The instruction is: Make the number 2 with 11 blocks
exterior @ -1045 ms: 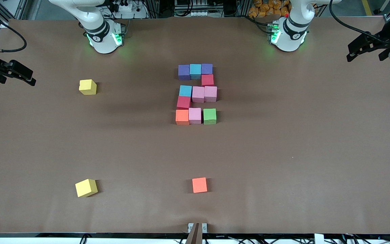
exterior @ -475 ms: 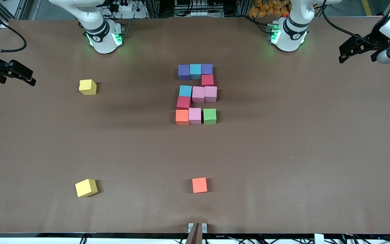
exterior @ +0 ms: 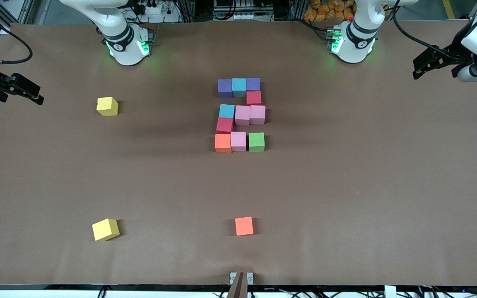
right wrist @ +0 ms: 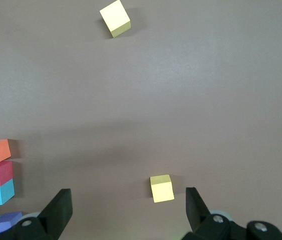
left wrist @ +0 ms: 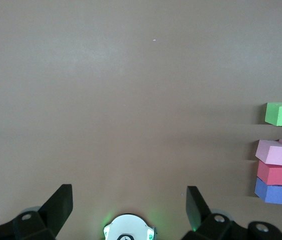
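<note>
Judging by their matte faces and crisp edges, I take the blocks to be light, stiff foam or wood cubes, not slippery and not fragile; I would pinch any one across two opposite flat sides, square to the faces, from straight above.

On my front view the number 2 [exterior: 240, 114] sits at about 12 o'clock of the worktop [exterior: 346, 186] centre, between the two arm bases. Its row closest to the bases reads purple block [exterior: 225, 88], light blue block [exterior: 239, 87], purple again; a red block [exterior: 254, 97] hangs under the end toward the left arm; the middle row is light blue and two pink; another red sits under the end toward the right arm; the nearest row is orange block [exterior: 222, 142], pink block [exterior: 238, 141] and green block [exterior: 256, 142]. The green one looks a hair apart from its pink neighbour, so I judge the digit essentially finished.

A spare orange cube [exterior: 244, 226] lies at 6 o'clock, well apart from the digit, and two yellow cubes [exterior: 107, 106] lie toward the right arm's end. No containers are on the worktop.

My left gripper [left wrist: 129, 202] hovers over the left arm's end at roughly 2 o'clock, fingers spread apart and empty. My right gripper [right wrist: 128, 205] waits at about 10 o'clock over the worktop edge, also spread and empty.
</note>
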`<control>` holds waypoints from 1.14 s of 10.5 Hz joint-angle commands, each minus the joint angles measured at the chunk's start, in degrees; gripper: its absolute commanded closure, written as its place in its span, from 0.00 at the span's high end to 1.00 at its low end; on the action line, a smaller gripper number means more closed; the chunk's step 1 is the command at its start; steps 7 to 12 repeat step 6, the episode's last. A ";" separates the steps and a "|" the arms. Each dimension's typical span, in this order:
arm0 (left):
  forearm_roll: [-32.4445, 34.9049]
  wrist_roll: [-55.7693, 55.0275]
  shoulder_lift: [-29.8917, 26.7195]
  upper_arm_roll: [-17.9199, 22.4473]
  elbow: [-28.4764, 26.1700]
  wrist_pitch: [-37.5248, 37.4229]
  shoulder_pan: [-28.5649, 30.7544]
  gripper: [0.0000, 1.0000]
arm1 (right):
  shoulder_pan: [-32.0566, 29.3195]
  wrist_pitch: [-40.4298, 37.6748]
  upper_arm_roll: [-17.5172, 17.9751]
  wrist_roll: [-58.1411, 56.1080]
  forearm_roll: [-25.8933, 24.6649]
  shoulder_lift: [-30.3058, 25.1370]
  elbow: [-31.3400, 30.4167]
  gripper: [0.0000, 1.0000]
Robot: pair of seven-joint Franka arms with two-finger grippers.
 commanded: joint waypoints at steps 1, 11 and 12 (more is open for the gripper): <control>1.05 -0.42 0.80 -0.10 1.99 -1.41 -0.02 1.00 | 0.62 0.62 -0.51 0.84 -0.38 -1.27 -1.41 1.00; -0.27 -0.42 1.41 0.25 2.08 -1.23 -0.02 1.00 | 0.62 0.71 -0.42 0.84 -0.38 -1.27 -1.58 1.00; -0.27 -0.42 1.41 0.25 2.08 -1.23 -0.02 1.00 | 0.62 0.71 -0.42 0.84 -0.38 -1.27 -1.58 1.00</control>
